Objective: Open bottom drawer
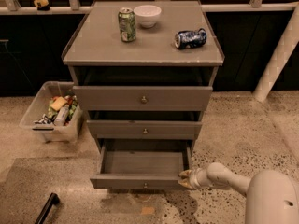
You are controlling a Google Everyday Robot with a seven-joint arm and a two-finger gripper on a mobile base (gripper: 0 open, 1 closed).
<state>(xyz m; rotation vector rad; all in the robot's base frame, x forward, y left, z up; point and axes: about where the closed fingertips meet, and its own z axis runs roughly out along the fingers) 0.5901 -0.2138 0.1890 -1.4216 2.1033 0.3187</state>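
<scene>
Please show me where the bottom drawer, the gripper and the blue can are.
bottom drawer (142, 163): camera view, on its inner floor.
gripper (185, 179): camera view, at its tip, by the drawer's right front corner.
blue can (190, 38): camera view, on its side wall.

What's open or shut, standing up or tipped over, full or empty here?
bottom drawer, pulled out, open, nothing seen inside
middle drawer, looks pushed in
top drawer, looks pushed in
green can, standing upright
blue can, lying on its side
white bowl, right way up
plastic bin, holding small items
gripper, at the bottom drawer's right front corner
</scene>
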